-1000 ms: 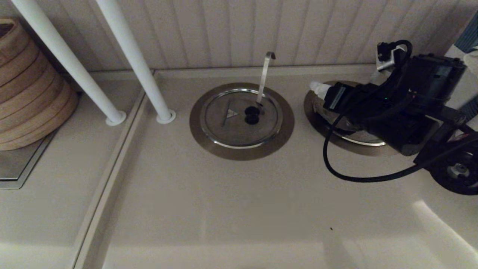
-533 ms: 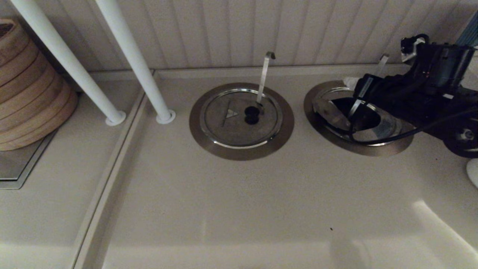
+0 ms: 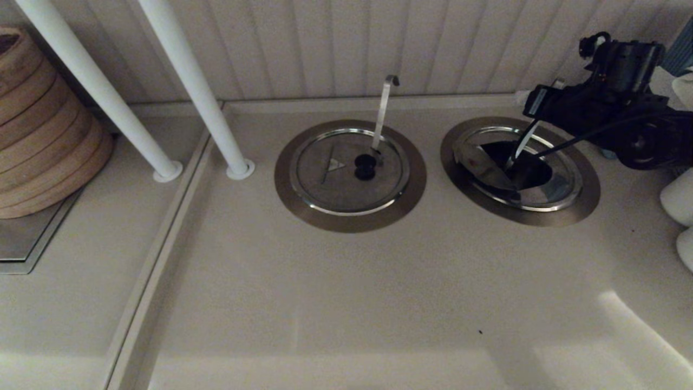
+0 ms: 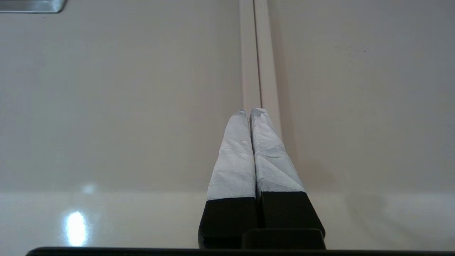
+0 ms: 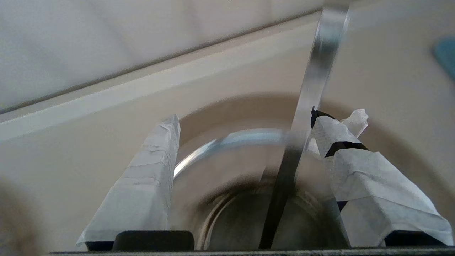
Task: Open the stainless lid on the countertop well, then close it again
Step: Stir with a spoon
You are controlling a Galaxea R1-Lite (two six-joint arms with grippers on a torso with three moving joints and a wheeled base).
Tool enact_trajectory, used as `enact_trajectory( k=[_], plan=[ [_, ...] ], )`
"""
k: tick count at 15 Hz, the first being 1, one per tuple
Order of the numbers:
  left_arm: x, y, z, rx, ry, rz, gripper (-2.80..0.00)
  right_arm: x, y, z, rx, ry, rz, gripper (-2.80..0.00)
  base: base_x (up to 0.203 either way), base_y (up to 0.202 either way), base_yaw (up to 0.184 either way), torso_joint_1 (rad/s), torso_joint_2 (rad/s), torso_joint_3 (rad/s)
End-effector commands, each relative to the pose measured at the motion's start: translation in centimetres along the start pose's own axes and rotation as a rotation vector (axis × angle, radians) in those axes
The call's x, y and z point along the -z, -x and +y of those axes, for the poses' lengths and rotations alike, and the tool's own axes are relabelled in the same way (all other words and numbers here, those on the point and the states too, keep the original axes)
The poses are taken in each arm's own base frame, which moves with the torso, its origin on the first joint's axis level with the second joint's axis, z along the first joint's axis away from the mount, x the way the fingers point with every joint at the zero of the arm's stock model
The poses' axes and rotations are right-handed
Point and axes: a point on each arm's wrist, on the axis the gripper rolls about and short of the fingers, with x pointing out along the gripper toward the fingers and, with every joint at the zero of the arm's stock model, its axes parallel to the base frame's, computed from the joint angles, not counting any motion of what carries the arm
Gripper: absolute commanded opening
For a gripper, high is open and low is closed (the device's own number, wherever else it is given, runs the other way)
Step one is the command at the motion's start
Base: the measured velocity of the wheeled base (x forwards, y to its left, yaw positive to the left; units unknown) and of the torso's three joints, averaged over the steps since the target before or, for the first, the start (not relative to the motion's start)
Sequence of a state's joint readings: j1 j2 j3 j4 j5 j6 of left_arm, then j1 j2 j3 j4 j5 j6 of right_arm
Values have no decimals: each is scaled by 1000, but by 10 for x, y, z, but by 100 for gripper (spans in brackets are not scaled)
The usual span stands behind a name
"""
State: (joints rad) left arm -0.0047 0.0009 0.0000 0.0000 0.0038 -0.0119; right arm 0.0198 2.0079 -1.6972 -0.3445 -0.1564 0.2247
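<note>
On the smooth beige bench, the well is ringed in dull steel; the shiny-rimmed round lid is tilted inside it, exposing the dark hole, from which a flat straight handle protrudes. The right gripper, jaws spread and paper-wrapped, is held above the well's far edge, the handle between them. The left gripper, jaws pressed together, is parked over bare bench.

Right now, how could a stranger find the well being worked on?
Two steel rings sit in the counter near the wall. The well is the right one, by the right gripper. Its dark hole shows; the left one is covered.
</note>
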Motion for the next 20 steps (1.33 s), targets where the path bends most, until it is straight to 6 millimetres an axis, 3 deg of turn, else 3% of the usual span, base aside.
enact_trajectory(
  k=[1, 2, 4, 8, 13, 20],
  plan=[
    [0, 0, 0, -1, 0, 1, -280, 23, -48, -14, 40, 35, 26, 0, 0, 0, 0, 0, 0, 0],
    [0, 0, 0, -1, 0, 1, -280, 24, -54, -19, 52, 58, 41, 0, 0, 0, 0, 0, 0, 0],
    [0, 0, 0, -1, 0, 1, -280, 46, -64, -30, 73, 102, 139, 0, 0, 0, 0, 0, 0, 0],
    [0, 0, 0, -1, 0, 1, -280, 54, -71, -43, 97, 104, 129, 0, 0, 0, 0, 6, 4, -1],
    [0, 0, 0, -1, 0, 1, -280, 40, -58, -28, 68, 93, 96, 0, 0, 0, 0, 0, 0, 0],
    [0, 0, 0, -1, 0, 1, -280, 38, -68, -32, 49, 64, -36, 0, 0, 0, 0, 0, 0, 0]
  ],
)
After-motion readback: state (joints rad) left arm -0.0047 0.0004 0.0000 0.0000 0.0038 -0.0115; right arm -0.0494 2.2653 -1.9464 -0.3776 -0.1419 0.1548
